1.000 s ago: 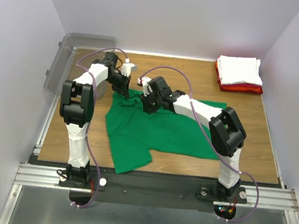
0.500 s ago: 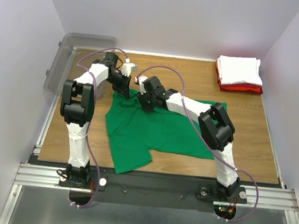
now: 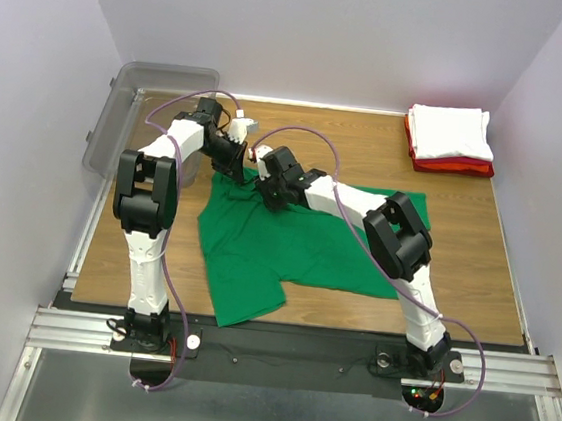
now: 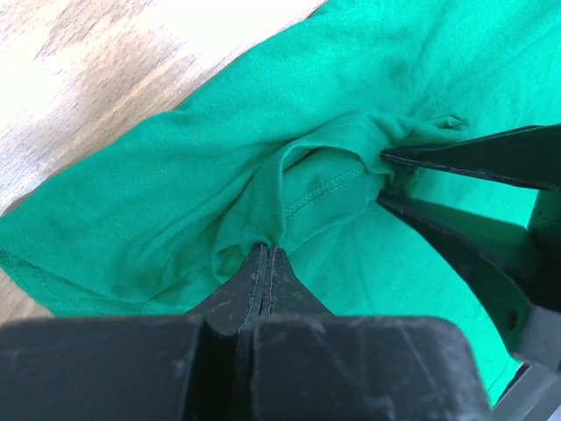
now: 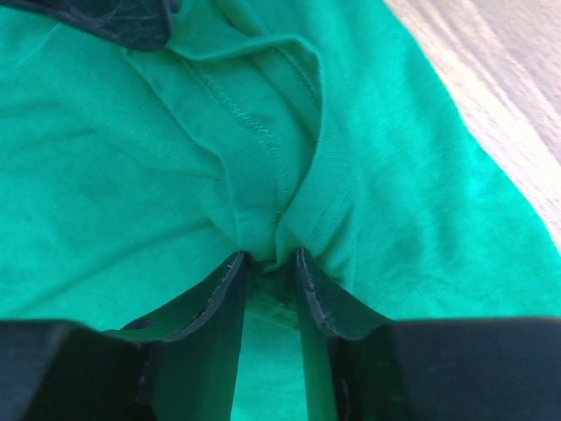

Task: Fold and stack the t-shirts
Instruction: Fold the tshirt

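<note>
Green t-shirt [image 3: 297, 247]: I see it lying mostly flat at centre-left of the tabletop [image 3: 368, 149], with one flap reaching toward the near edge. Its far-left corner is bunched up into a raised fold.
Raised fold: both wrist views show a stitched hem running through it, with cloth puckered on either side. I cannot tell whether it is collar or sleeve.
Left gripper [image 4: 266, 254]: its fingers are pressed tight together with a pinch of the green cloth caught between the tips. From above it sits at the shirt's far-left edge.
Right gripper [image 5: 267, 259]: its fingers stand a narrow gap apart with green cloth wadded between them, so it is clamped on the same fold. It is just beside the left gripper, and its black fingers show at the right of the left wrist view.
White t-shirt [image 3: 452, 131]: folded to a rectangle at the far right corner, well apart from the green one.
Red t-shirt [image 3: 455, 166]: folded and lying under the white one; only its edges show.
Bin [image 3: 130, 114]: clear grey plastic, at the far left corner, partly over the tabletop's edge.
</note>
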Controlling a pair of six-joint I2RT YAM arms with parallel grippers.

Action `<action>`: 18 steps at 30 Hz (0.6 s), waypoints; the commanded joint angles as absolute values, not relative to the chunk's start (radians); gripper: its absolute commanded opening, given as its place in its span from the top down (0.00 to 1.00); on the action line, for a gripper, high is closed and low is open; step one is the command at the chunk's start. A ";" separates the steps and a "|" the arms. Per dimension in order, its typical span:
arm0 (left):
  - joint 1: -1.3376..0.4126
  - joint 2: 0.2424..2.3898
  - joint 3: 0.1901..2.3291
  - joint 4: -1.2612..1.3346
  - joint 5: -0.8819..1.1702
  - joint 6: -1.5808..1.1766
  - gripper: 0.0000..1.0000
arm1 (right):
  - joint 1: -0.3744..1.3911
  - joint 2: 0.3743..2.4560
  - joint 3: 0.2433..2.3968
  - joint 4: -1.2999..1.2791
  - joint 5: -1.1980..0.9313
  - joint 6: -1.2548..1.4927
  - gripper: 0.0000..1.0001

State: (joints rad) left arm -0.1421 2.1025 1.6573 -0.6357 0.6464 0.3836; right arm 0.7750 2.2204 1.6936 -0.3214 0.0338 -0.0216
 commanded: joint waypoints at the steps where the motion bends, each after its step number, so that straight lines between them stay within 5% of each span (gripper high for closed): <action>1: -0.135 2.083 1.686 -0.640 0.670 0.391 1.00 | 0.784 2.224 1.735 -0.304 0.072 -0.031 0.70; 10: -0.126 2.071 1.680 -0.646 0.663 0.400 1.00 | 0.787 2.152 1.735 -0.322 0.072 -0.031 0.83; 18: -0.123 2.060 1.674 -0.644 0.663 0.405 1.00 | 0.785 2.137 1.746 -0.344 0.049 -0.026 0.73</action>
